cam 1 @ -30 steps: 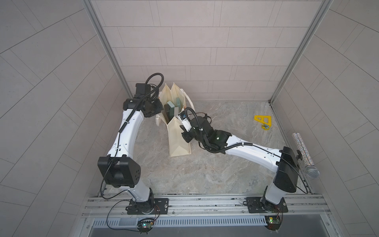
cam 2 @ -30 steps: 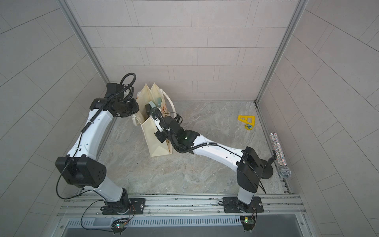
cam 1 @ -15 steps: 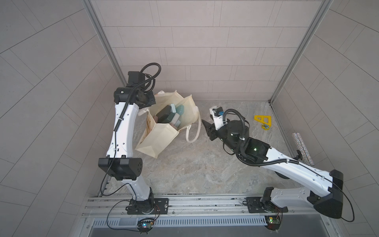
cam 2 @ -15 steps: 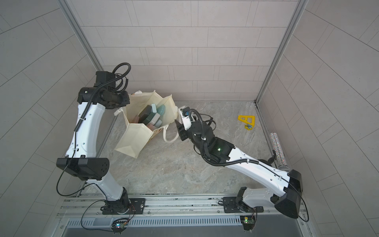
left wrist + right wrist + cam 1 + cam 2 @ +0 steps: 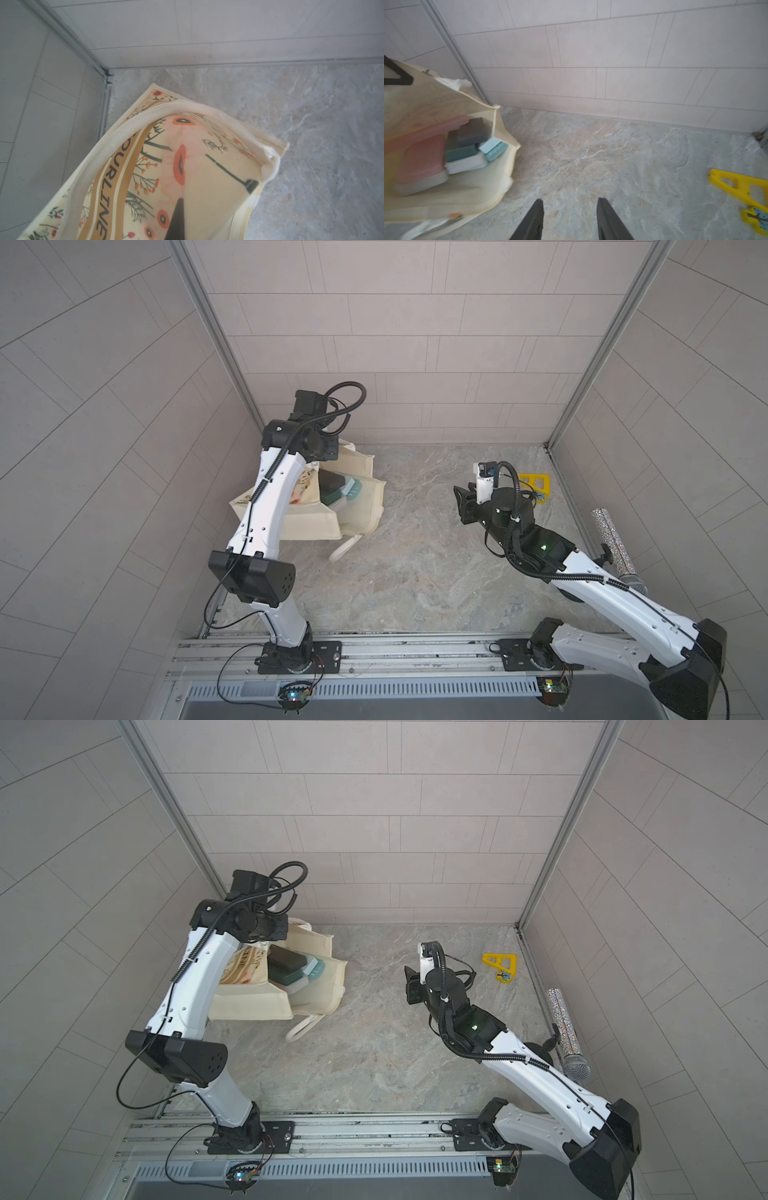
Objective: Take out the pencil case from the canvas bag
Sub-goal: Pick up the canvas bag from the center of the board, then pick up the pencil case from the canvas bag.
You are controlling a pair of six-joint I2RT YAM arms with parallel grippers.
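left gripper (image 5: 404,81) clamped on the wall of the canvas bag (image 5: 316,526), you're at the reach: bring your empty, parted right gripper (image 5: 570,200) to the top grey pencil case (image 5: 474,132)

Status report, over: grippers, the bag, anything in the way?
Left gripper shut on the canvas bag, holding it tipped open. Right gripper open, empty, apart from the bag. Cases stacked inside, none out. Yellow triangle off to the side, no obstruction.
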